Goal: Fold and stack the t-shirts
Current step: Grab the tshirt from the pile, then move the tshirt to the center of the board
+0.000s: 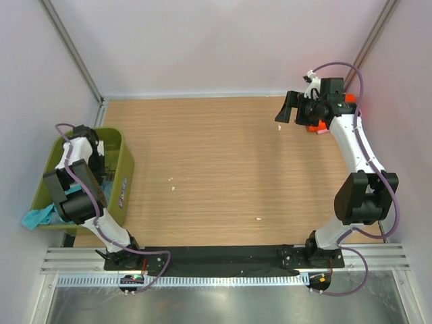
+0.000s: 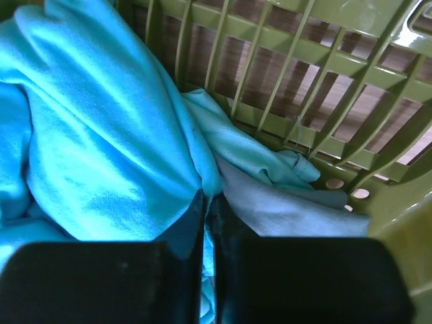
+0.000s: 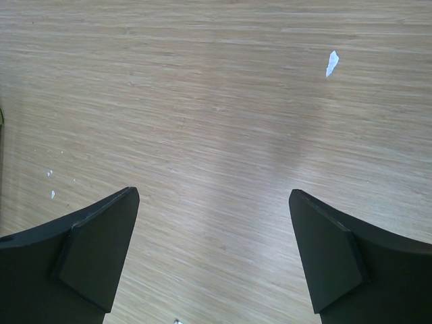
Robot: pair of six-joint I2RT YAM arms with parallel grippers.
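Left wrist: left fingers [image 2: 101,283] pinch the crumpled turquoise t-shirt [image 2: 101,135], folds running upper-left to bottom-centre, in a slatted olive bin [image 2: 304,61]; right wrist: right fingers [image 3: 88,256] gape over woodgrain worktop [image 3: 202,101].

Setting: robotics test cell, lab type.

Evidence:
- Two white-and-black arms, left arm [image 1: 84,196] and right arm [image 1: 354,155], are bolted to a black base plate [image 1: 223,260] beside an aluminium rail [image 1: 67,260] at the near edge.
- A bare wood-grain table [image 1: 216,169] is boxed in by plain pale panels [image 1: 223,40] set in aluminium corner posts [image 1: 71,47].
- Purple cables [image 1: 335,64] run loose along the arms.
- Props: an olive-green slatted bin [image 1: 125,175] with a turquoise t-shirt [image 1: 37,216] over its rim.
- Small white flecks [image 1: 258,219] lie on the wood, possibly paper scraps; too small to tell.
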